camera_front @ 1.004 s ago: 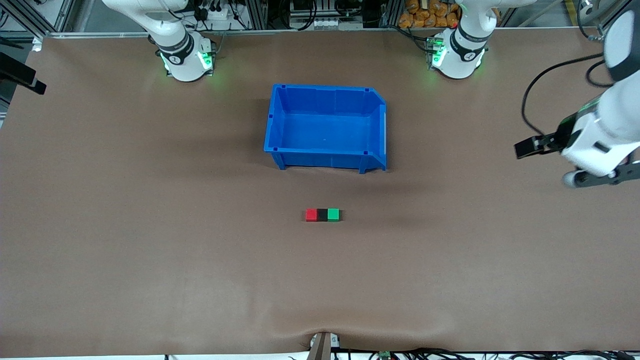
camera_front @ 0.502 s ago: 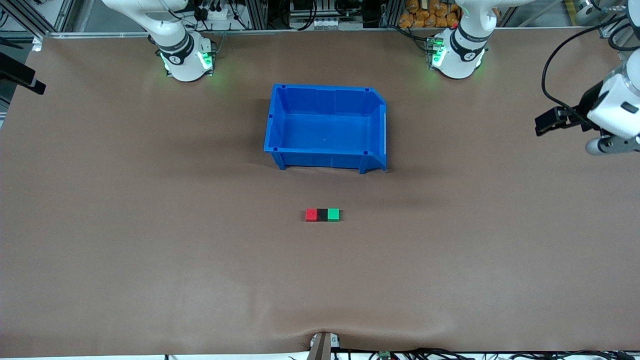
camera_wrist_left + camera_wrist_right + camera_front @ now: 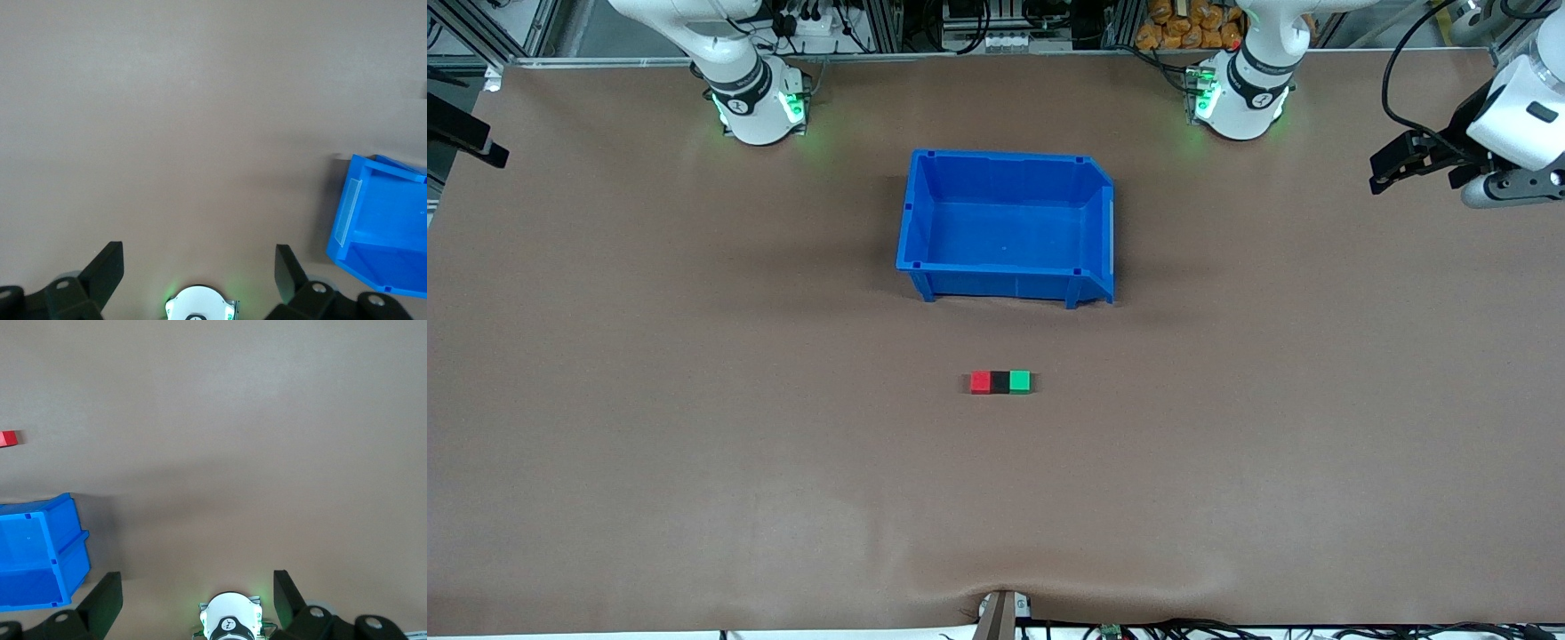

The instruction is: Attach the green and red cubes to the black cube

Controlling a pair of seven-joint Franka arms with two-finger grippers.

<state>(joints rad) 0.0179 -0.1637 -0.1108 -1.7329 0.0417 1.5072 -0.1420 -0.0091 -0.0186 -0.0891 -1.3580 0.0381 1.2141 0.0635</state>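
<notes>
The red cube (image 3: 981, 382), the black cube (image 3: 1000, 382) and the green cube (image 3: 1020, 381) lie in one touching row on the brown table, nearer to the front camera than the blue bin (image 3: 914, 213). Red is on the side of the right arm's end and green on the side of the left arm's end. My left gripper (image 3: 1387, 169) hangs open and empty high over the left arm's end of the table, well away from the cubes. Open and empty too, my right gripper (image 3: 195, 577) looks down at its own base (image 3: 229, 617). In its view the red cube (image 3: 8, 439) shows at the edge.
The blue bin (image 3: 380, 220) is open-topped with nothing in it and stands between the cubes and the arm bases (image 3: 758, 107) (image 3: 1240, 102). The left wrist view shows that arm's base (image 3: 200, 303) under the fingers. Cables and a bracket (image 3: 1000, 613) lie along the table's near edge.
The left arm's hand has swung away from the table's middle toward the base side at its own end. The three cubes, the bin and the right arm have not moved.
</notes>
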